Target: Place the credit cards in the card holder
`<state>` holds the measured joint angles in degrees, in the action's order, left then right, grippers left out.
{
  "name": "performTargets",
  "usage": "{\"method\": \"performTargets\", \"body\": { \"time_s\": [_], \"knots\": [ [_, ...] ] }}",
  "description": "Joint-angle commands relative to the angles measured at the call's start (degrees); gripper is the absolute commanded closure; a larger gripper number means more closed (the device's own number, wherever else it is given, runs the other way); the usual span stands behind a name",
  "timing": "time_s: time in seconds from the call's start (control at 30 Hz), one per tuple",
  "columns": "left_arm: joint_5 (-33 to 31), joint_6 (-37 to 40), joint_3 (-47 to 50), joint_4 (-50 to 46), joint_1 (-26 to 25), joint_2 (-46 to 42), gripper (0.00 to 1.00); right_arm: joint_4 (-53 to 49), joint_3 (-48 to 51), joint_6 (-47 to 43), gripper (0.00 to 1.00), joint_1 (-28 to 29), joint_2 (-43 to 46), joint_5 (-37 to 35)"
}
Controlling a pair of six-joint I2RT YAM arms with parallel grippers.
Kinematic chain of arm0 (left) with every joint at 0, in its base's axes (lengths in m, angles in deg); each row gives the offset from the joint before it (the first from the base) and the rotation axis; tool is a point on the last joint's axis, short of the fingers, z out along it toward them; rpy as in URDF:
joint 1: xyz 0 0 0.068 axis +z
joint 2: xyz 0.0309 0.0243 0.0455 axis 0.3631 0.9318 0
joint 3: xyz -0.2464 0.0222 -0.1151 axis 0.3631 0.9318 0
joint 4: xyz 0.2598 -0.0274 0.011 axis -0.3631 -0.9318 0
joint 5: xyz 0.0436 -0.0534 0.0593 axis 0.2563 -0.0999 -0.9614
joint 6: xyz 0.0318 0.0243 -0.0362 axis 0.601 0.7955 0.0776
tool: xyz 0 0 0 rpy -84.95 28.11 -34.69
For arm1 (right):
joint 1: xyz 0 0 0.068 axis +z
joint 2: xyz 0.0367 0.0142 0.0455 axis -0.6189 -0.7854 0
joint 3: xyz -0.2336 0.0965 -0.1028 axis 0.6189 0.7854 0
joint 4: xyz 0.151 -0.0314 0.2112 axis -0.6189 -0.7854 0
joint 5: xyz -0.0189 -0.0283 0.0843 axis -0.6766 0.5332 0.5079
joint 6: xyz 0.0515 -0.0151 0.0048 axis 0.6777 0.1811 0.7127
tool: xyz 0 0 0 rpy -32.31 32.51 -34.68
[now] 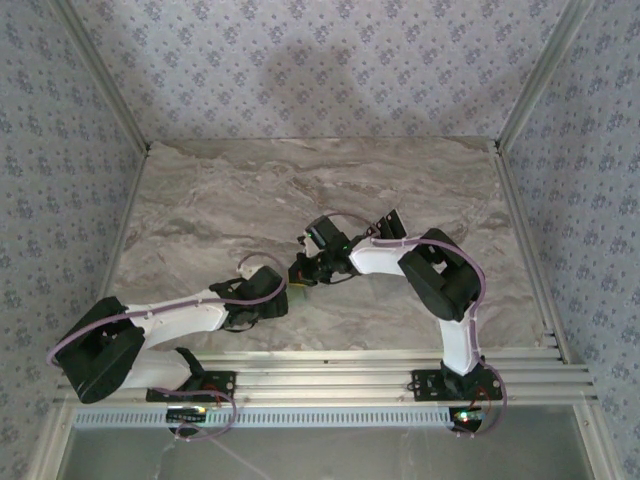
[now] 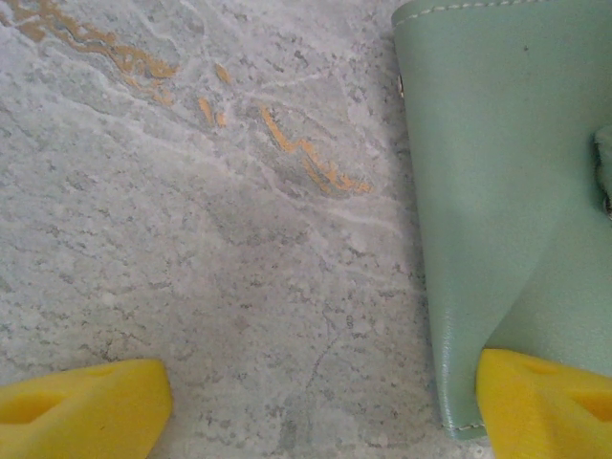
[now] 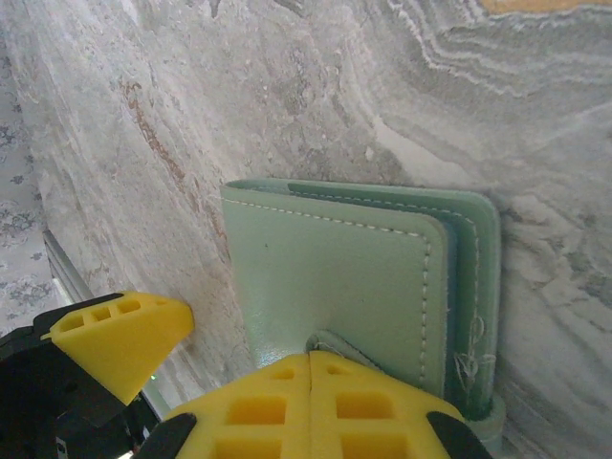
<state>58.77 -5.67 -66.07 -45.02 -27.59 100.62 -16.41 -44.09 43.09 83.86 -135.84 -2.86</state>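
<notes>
Right hand (image 3: 311, 368) pinches the tab (image 3: 330, 346) of the flat sage-green card holder (image 3: 335, 268), left hand (image 2: 316, 406) wide beside it; opening it seems next.

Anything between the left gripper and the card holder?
Nothing visible. One finger of the open left gripper touches the card holder at its corner; bare table lies between its fingers. The right gripper is shut on the strap.

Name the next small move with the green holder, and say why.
Probably lift the tab to unfold the card holder: the right tool is shut on that tab, the holder lies folded closed, and the open left tool has one finger at its corner.
</notes>
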Motion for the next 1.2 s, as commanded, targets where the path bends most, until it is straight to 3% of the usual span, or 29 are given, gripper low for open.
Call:
{"method": "performTargets", "body": {
  "time_s": [0.0,0.53,1.0,1.17],
  "knots": [
    [5.8,0.5,3.9,4.7,0.2,4.6,0.15,-11.6,3.3,-1.6,1.00,1.3,-4.0,-5.8],
    [5.6,0.8,3.4,4.6,0.1,4.5,0.15,-29.1,-2.0,-10.2,1.00,5.6,-7.9,-16.0],
    [5.7,1.1,3.9,4.8,0.3,3.7,0.14,-32.1,-1.2,-13.8,1.00,6.0,-13.8,-17.1],
    [5.8,1.3,4.0,5.0,0.3,3.8,0.15,-31.2,3.2,-14.3,1.00,5.4,-13.8,-17.0]
  ]
}}
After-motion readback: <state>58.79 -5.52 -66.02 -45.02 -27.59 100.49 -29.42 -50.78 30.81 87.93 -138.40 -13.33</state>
